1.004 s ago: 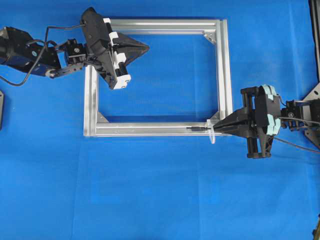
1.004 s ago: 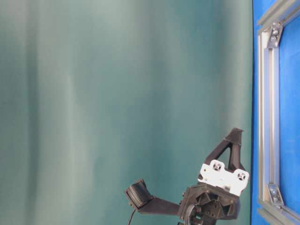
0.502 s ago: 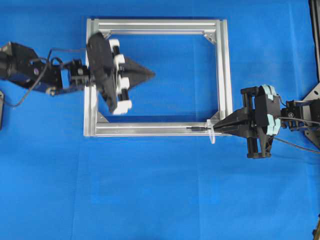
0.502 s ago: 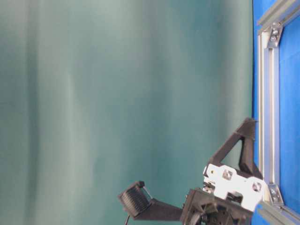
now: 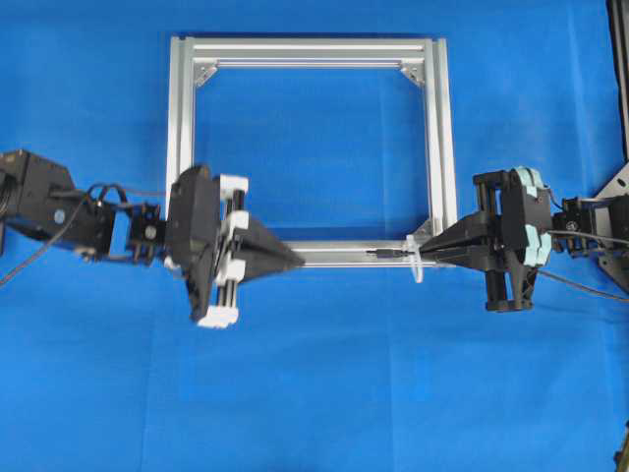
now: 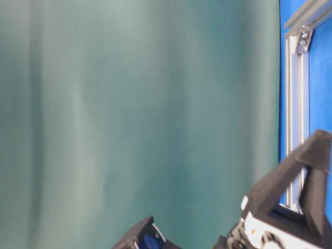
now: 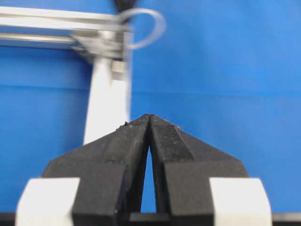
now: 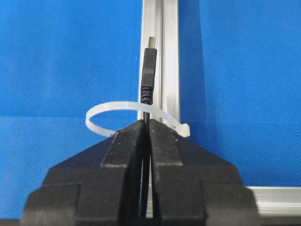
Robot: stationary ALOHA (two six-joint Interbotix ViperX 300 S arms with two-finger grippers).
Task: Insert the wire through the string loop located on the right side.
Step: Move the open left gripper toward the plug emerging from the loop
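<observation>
1. The wire (image 8: 148,70) is where I want it: clamped between the jaws of my right gripper (image 5: 425,254), with its plug tip poking out past the string loop (image 8: 136,115) and lying along the lower rail of the aluminium frame (image 5: 439,138), at the lower right of the overhead view.
2. The right-wrist view shows the wire passing through the whitish loop, which curves across just ahead of the jaw tips. I judge the threading itself as essentially made.
3. What has changed is on the other side. A second ago my left gripper (image 5: 295,261) sat over the frame's upper left corner; it has since swung down the picture and now points along the lower rail toward the plug, jaws pressed together and holding nothing.
4. The right arm has not shifted over that second, and the plug sits at the same spot.
5. My reading: the left arm is lining up to take the plug end from the far side of the loop. Its jaws would have to part first.
6. In the left-wrist view the loop (image 7: 146,28) is blurred at the upper middle, well ahead of the tips.
7. The blue worktop (image 5: 324,393) around the frame carries nothing else I can see.
</observation>
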